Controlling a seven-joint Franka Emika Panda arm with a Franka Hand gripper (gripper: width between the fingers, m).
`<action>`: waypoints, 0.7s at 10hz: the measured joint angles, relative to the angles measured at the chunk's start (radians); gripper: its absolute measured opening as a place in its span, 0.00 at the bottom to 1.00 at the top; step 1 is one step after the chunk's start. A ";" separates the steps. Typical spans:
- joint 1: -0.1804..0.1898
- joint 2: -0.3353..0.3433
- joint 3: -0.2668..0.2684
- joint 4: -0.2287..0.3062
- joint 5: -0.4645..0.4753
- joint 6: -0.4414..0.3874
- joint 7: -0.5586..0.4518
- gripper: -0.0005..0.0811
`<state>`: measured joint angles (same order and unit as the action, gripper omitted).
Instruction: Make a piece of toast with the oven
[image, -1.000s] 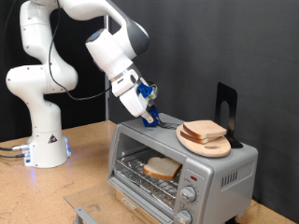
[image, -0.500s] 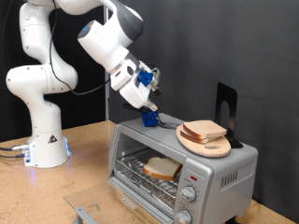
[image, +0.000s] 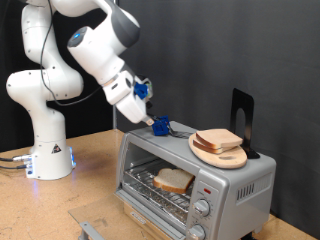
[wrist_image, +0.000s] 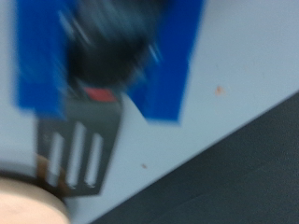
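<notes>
**Robot arm raised beside a toaster oven with bread inside**

In the exterior view, nearest the camera, a small silver metal toaster oven stands on a wooden worktop. Its front is open, and a pale square slice of bread with a tan crust lies on the wire rack inside. Two round knobs sit at the oven's right front.

On top of the oven, towards the exterior view's right, a round wooden board carries two stacked slices of bread. Beside the board, a blue-handled spatula rests on the oven's roof; the blurred wrist view shows its slotted dark blade.

Above and to the exterior view's left of the oven, the white arm's gripper hangs in the air, apart from the spatula. Its blue fingers are open.

A black stand rises behind the board.
</notes>
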<state>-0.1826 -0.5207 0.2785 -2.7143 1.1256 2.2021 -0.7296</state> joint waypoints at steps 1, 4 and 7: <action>-0.019 -0.003 -0.033 -0.011 -0.003 -0.008 -0.018 0.99; -0.096 0.004 -0.099 -0.030 -0.087 -0.011 -0.028 0.99; -0.114 0.014 -0.108 -0.028 -0.092 -0.053 -0.013 0.99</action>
<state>-0.2969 -0.5070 0.1703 -2.7426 1.0333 2.1492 -0.7421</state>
